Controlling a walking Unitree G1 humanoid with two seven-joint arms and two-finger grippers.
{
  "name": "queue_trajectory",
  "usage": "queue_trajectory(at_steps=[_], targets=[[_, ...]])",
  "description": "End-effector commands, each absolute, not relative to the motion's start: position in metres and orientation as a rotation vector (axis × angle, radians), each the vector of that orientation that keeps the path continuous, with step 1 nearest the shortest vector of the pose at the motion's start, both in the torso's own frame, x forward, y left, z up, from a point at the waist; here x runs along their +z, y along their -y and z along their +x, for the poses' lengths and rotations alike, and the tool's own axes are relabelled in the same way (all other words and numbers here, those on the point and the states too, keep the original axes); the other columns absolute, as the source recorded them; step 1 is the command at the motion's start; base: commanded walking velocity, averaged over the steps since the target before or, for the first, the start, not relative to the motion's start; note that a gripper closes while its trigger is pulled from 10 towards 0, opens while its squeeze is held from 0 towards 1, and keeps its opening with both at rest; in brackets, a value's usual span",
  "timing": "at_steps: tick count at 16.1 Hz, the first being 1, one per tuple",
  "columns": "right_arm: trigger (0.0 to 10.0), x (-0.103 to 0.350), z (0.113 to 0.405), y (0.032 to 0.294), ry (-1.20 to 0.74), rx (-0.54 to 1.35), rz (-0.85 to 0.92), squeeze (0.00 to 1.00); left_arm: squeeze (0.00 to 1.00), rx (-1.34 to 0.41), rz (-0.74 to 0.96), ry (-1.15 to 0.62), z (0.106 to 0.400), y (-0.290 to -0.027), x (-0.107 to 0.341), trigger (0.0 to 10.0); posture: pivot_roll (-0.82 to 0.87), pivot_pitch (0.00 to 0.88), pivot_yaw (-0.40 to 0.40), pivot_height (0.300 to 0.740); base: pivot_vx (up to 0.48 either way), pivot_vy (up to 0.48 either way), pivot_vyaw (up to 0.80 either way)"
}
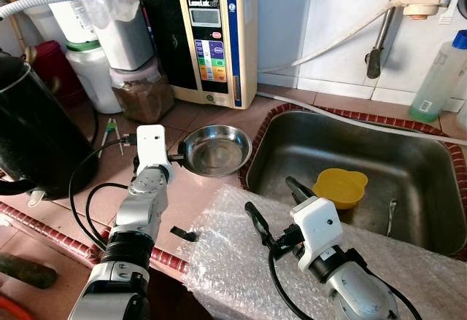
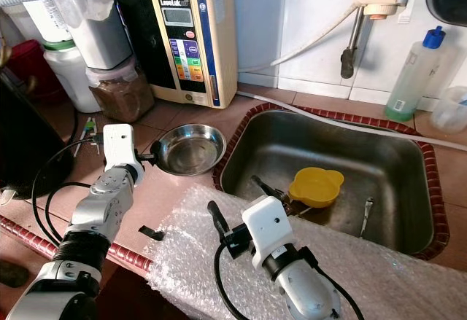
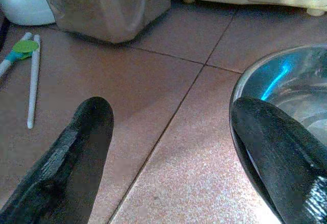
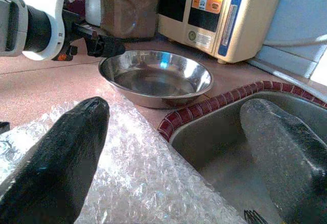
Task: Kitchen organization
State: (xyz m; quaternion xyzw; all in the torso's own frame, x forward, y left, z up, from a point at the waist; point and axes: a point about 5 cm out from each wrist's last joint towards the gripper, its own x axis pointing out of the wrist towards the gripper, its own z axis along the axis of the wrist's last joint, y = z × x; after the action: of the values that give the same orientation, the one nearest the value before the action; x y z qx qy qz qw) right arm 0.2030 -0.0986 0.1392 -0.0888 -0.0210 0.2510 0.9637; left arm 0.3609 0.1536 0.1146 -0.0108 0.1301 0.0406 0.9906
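Now reaching: left gripper [image 1: 173, 157] at the bowl [image 1: 217, 150] rim on the tabletop [image 3: 168, 147], jaws spread. Right gripper [image 1: 273, 205] spread over bubble wrap [image 4: 138, 178]. Next, likely pinching the rim.

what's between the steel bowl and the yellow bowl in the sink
Between the steel bowl and the yellow bowl runs the sink's red-tiled rim, then bare sink floor, seen in the left eye view.

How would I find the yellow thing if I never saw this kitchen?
Look for the big steel sink set into the tiled counter. Down on its bottom sits a small yellow bowl with little ear-shaped handles. It is the sink's one brightly coloured thing; the shiny steel bowl sits outside, on the counter.
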Motion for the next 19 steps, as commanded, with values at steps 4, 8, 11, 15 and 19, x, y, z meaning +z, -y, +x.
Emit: queue_trajectory(at_steps=[4, 8, 11, 15, 19], targets=[[10.0, 0.139, 0.202, 0.096, 0.045, 0.514, -0.171, 1.0, 0.0, 0.057, -0.023, -0.345, 0.358, -0.152, 0.105, 10.0, -0.09, 0.0, 0.14, 0.74, 0.0, 0.0, 0.0], [10.0, 0.139, 0.202, 0.096, 0.042, 0.513, -0.171, 1.0, 0.0, 0.009, -0.108, -0.442, 0.353, -0.141, 0.094, 4.8, -0.09, 0.0, 0.142, 0.74, 0.0, 0.0, 0.0], [10.0, 0.137, 0.201, 0.095, 0.034, 0.513, -0.172, 1.0, 0.0, -0.012, -0.219, -0.428, 0.355, -0.136, 0.1, 10.0, -0.09, 0.0, 0.143, 0.74, 0.0, 0.0, 0.0], [10.0, 0.137, 0.201, 0.095, 0.034, 0.514, -0.174, 1.0, 0.0, 0.023, -0.196, -0.338, 0.36, -0.142, 0.114, 10.0, -0.08, 0.0, 0.141, 0.74, 0.0, 0.0, 0.0], [10.0, 0.137, 0.202, 0.095, 0.035, 0.513, -0.175, 1.0, 0.0, 0.1, -0.131, -0.221, 0.365, -0.154, 0.128, 10.0, -0.08, 0.0, 0.141, 0.74, 0.0, 0.0, 0.0]])
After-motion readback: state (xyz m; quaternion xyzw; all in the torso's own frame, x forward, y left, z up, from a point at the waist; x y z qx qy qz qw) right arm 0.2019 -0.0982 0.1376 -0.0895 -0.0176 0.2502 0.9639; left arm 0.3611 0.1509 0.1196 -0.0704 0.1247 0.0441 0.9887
